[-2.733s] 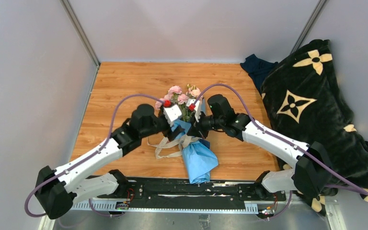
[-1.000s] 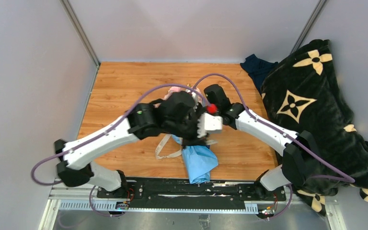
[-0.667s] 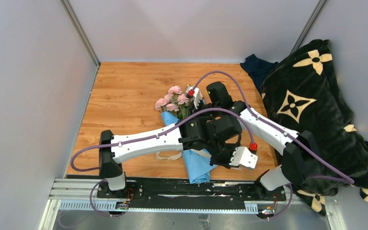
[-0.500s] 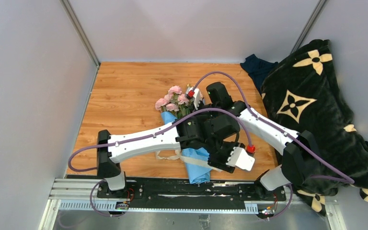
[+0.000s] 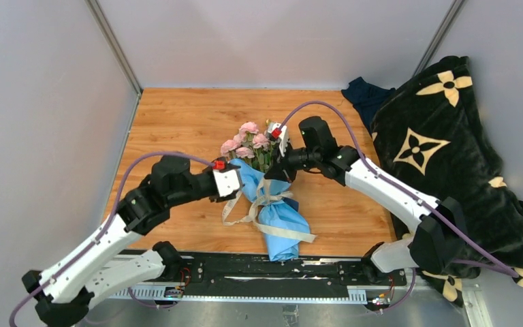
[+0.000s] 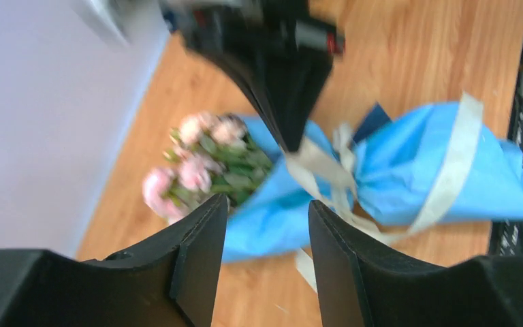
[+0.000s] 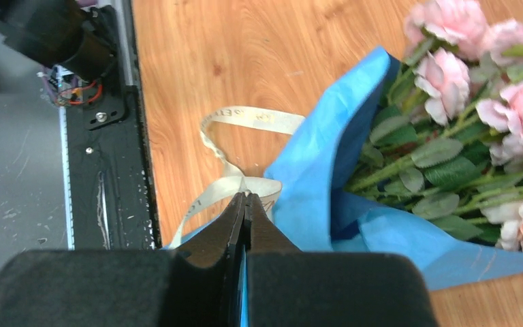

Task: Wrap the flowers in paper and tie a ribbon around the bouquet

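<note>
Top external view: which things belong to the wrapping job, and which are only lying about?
For the job: pink roses; light blue paper wrapped around them; cream ribbon round the paper; right gripper, shut on the ribbon; left gripper, open.
Lying about: black blanket with cream flower pattern; navy cloth beside it.

White-and-black arms (image 5: 102,240), purple cables (image 5: 317,103)

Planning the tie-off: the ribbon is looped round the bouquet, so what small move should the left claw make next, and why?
Probably move the open, empty left claw to the ribbon at the waist of the bouquet and close on it. The right claw pinches the ribbon at the waist; tightening needs a second grip.
</note>
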Robot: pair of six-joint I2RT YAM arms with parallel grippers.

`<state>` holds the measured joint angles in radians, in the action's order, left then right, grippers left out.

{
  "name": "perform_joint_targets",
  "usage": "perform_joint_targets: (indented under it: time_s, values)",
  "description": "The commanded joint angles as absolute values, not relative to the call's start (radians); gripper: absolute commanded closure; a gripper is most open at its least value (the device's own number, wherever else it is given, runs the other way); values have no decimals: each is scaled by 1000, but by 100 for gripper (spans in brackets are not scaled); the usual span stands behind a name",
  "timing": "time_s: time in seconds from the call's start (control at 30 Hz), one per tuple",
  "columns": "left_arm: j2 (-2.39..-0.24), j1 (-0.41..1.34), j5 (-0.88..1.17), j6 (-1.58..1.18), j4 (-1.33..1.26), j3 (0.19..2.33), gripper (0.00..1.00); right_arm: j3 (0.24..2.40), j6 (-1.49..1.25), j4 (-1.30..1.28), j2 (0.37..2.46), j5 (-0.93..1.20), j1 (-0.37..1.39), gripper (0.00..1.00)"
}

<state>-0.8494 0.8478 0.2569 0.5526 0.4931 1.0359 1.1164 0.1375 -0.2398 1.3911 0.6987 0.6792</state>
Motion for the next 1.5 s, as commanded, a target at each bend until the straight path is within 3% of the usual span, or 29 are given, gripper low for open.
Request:
perform_joint_targets:
  time_s: [0.0, 0.27, 0.53, 0.83, 0.93, 1.03, 1.07, 1.27, 1.47]
  values:
    - [-733, 759, 386, 498, 346, 761, 44, 1084, 185, -165, 1328, 765, 736, 100]
    - [-824, 741, 476, 276, 24, 627, 36, 1086, 321, -166, 1333, 834, 775, 100]
    - [-913, 716, 524, 150, -223, 536, 42, 1097, 346, -195, 1356, 826, 775, 100]
    - [-928, 716, 505, 158, -269, 494, 77, 1106, 334, -175, 1379, 856, 775, 100]
    - [-928, 715, 501, 154, -281, 481, 97, 1102, 328, -172, 1379, 859, 775, 100]
    - [-925, 714, 485, 135, -291, 471, 100, 1101, 314, -162, 1379, 856, 775, 100]
    - [-923, 713, 473, 122, -291, 467, 100, 1101, 310, -160, 1379, 852, 774, 99]
    - [-912, 657, 414, 6, -328, 426, 100, 1102, 293, -193, 1357, 751, 774, 66]
    - [-889, 638, 396, -64, -389, 373, 100, 1008, 211, -171, 1271, 612, 775, 59]
